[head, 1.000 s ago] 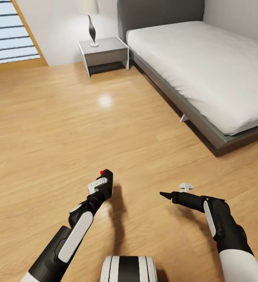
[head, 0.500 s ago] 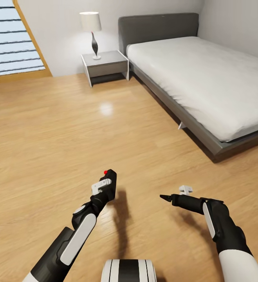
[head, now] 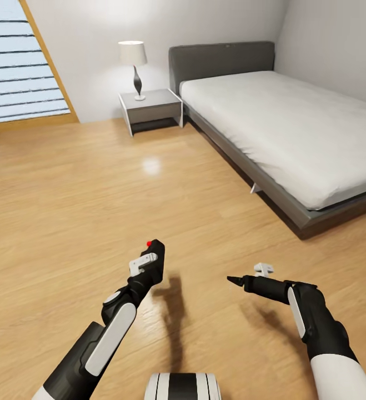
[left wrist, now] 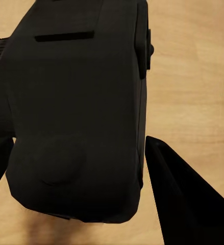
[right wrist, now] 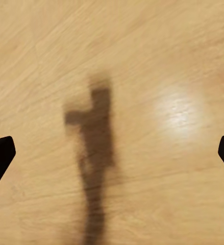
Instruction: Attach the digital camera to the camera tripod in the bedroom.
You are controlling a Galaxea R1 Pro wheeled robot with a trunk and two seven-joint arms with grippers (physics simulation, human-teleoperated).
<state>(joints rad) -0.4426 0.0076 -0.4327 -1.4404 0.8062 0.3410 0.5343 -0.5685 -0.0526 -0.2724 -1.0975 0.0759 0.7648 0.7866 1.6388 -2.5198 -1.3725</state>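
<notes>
1. Head view: I'm carrying the digital camera [head: 154, 256] in my left gripper [head: 148, 262] above the bedroom floor [head: 66, 194]; the bed [head: 271, 122] stands ahead on the right. I judge this the transit step; next I must find the tripod.
2. Left wrist view: the fingers [left wrist: 185, 199] clamp the camera body.
3. Right wrist view: my right gripper [right wrist: 112, 153] is spread wide, holding nothing.

The head view looks forward and down from above both arms, across the wood floor [head: 66, 211] to the bed [head: 294, 133] and nightstand [head: 151, 108]. The left wrist view sits tight against the digital camera [left wrist: 76, 107]. The right wrist view faces the floor from well above, sharing its planks with the head view.
</notes>
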